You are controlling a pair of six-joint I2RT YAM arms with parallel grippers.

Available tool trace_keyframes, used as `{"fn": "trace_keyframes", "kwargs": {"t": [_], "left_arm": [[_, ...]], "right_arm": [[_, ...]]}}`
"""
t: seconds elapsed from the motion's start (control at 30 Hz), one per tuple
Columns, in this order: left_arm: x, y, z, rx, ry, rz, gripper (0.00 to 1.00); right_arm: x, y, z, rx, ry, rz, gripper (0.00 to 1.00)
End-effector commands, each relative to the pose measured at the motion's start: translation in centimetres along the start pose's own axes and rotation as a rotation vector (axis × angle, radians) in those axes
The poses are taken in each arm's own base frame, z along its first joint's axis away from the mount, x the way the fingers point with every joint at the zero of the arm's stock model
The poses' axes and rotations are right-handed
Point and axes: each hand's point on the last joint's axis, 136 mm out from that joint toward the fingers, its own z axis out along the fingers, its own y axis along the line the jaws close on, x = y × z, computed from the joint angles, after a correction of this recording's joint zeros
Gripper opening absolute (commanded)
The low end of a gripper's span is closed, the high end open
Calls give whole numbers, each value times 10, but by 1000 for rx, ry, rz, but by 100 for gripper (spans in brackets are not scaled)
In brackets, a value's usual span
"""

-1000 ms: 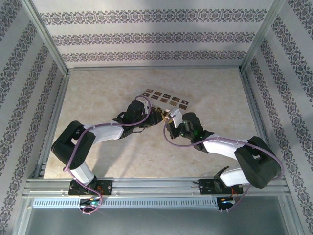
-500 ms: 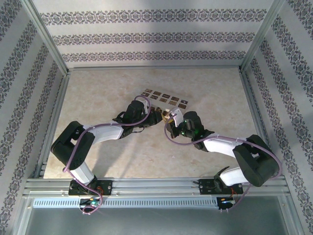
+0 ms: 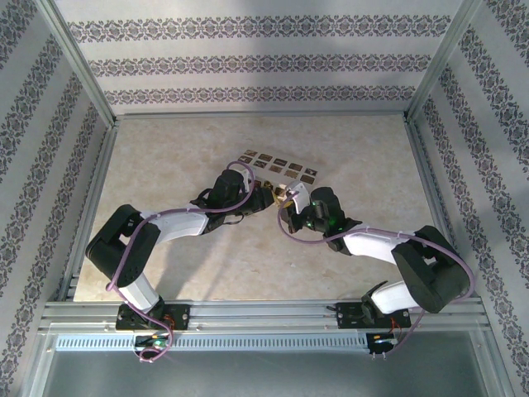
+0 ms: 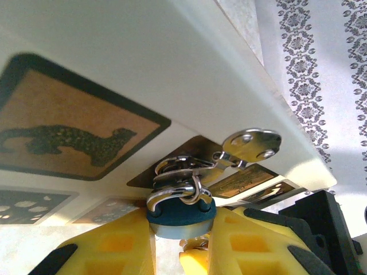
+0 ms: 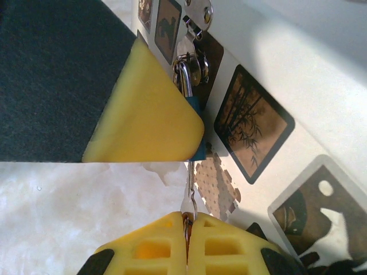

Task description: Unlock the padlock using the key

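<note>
Small blue square padlock (image 4: 179, 216) with silvery metal loop seen at lower centre, thin silvery metal key (image 5: 190, 183), yellow gridded fingers (image 4: 114, 252) edged in black, cream box (image 4: 189, 69) marked with black-framed brown picture squares, beige marbled table (image 3: 165, 157), white walls (image 3: 248, 50) banded with dark floral stripes.
</note>
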Motion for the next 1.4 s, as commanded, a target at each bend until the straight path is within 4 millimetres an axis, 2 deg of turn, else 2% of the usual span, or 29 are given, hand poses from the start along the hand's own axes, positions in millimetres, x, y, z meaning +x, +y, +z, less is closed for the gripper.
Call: {"fn": "trace_keyframes", "kwargs": {"t": [0.0,0.23,0.53,0.97,1.37], "left_arm": [[3,-31,-3,100,31,45,23],[4,-31,-3,100,31,45,23],[3,-32,-2,103,34,45,23],[4,-31,-3,99,35,44,23],[5,-30,-3,100,35,41,23]], "right_arm": [[-50,9,-1,-65,-139,-16,0],[-47,13,1,-104,-121,6,0],[-40,7,7,16,-94,-97,0],[-49,-4,4,157,-114,-216,0],[-55,16,4,12,-147,-133,0]]}}
